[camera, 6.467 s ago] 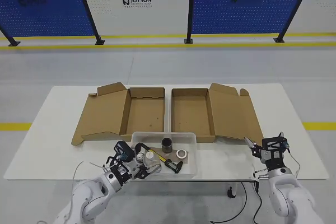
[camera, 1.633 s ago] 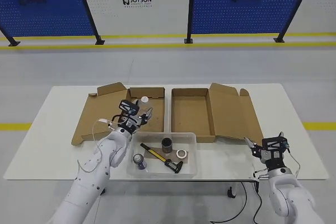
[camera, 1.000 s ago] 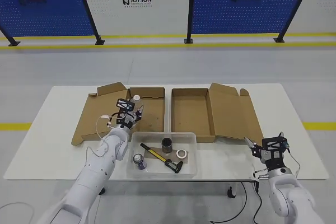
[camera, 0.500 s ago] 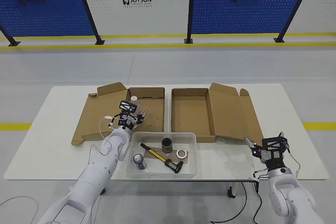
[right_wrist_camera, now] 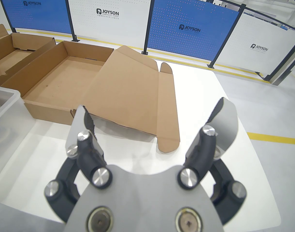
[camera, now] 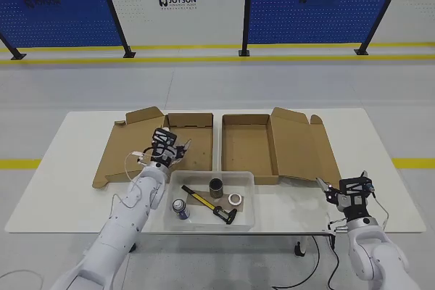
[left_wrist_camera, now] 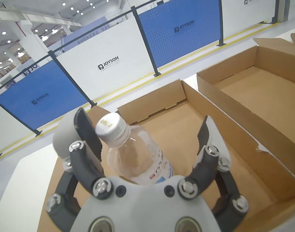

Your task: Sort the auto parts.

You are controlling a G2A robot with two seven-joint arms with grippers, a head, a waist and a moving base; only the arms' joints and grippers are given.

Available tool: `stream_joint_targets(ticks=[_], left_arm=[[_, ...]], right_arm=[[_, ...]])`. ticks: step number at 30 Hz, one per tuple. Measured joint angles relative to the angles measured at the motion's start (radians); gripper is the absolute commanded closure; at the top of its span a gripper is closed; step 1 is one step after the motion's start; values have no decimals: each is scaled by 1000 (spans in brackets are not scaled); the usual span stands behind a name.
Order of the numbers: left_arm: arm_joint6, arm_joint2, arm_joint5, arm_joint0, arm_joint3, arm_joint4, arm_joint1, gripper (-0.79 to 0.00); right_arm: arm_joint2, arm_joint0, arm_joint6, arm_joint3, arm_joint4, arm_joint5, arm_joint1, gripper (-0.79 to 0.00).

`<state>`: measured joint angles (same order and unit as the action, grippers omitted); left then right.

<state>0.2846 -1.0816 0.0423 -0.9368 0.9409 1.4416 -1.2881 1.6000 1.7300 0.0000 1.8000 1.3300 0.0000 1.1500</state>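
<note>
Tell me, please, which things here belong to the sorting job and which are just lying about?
Job: bottle, left gripper, left box, right box, bin, can, cylinder, ring, tool.
Lying about: fence, floor lines.

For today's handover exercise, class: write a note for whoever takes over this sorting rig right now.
Left gripper: jaws open, either side of the bottle, in the left box.
Right gripper: jaws open, empty, over the near right corner of the table.
Done: bottle out of the tub.
Left: can, cylinder, ring and tools in the tub need sorting.
</note>
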Motion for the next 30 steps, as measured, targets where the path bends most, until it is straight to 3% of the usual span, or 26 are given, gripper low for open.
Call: stream_joint_targets(ticks=[8,13,22,30], left_arm=[[-100,-115,-37,-109,258,41,39,-785],[-171,-196,-119,-213,445,49,64,-785],[-379,-334,-411,-455,782,-61,104,-785],[-658,-418,-605,-602,960,-231,128,-785]], right_arm=[[0,0,0,0,0,0,0,-785],[0,0,0,0,0,0,0,-785],[0,0,0,0,0,0,0,-785],[0,0,0,0,0,0,0,-785]])
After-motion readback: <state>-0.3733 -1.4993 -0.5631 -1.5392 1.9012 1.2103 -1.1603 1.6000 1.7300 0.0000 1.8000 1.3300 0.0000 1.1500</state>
